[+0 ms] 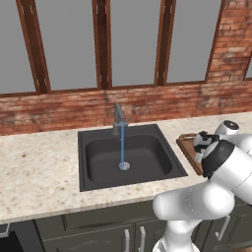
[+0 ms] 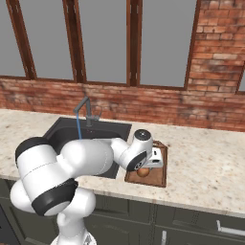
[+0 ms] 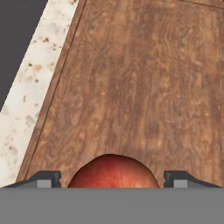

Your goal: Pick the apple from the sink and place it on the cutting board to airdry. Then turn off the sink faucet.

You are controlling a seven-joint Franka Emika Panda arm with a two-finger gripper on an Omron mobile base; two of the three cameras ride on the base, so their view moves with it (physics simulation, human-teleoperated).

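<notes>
Now the placing step looks close to done: the robot's hand [image 2: 143,168] is down over the brown wooden rectangular cutting board [image 3: 144,87], near the board's front edge, with the round red-orange apple [image 3: 113,171] sitting between its two finger tips, though I cannot tell whether they are clamped on it or already slack. The next move, I judge, calls for parting the fingers, lifting clear without rolling the fruit, then swinging across to the short grey metal sink faucet [image 1: 118,118]. The dark square sink [image 1: 98,157] holds no fruit, just a thin blue water stream [image 1: 122,150] falling onto its silver drain [image 1: 124,166].
</notes>
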